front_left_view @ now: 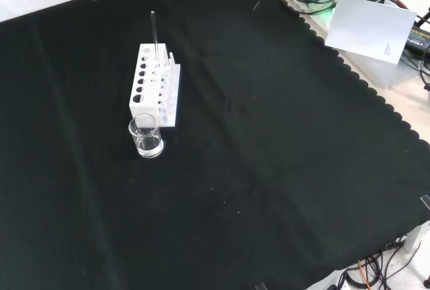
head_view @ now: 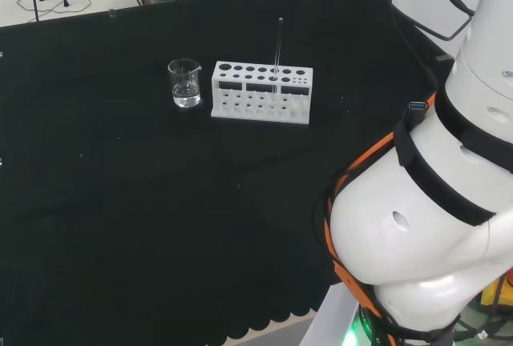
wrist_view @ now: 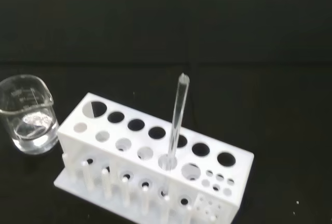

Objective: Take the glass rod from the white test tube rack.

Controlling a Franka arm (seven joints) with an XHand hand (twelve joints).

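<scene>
On the black-cloth surface (head_view: 120, 202), a wide stretch of bare cloth separates the arm's white links (head_view: 433, 202), at the right of the head view, from the labware. The robot hand's fingers cannot be made out, so whether they are spread or curled cannot be told; judging by the wrist view, the camera hangs above and well apart from the rack.

Farther out, the white test tube rack (head_view: 261, 94) stands flat on the cloth, with the glass rod (head_view: 277, 54) upright in one of its front-row holes toward the right end in the head view, its upper length rising clear above the rack top. In the wrist view the rod (wrist_view: 176, 123) leans very slightly and its rounded top stands free.

Just beside the rack's left end in the head view sits a small clear beaker (head_view: 184, 83), apparently holding a little liquid.

The risks, as judged from here: the rod is thin, clear and smooth, so a pinch that lands off-centre could let it slip or snap. A pull that is not straight up along the hole could bind the rod and lift or tip the light rack. A rack dragged sideways could knock the neighbouring beaker and spill it.
</scene>
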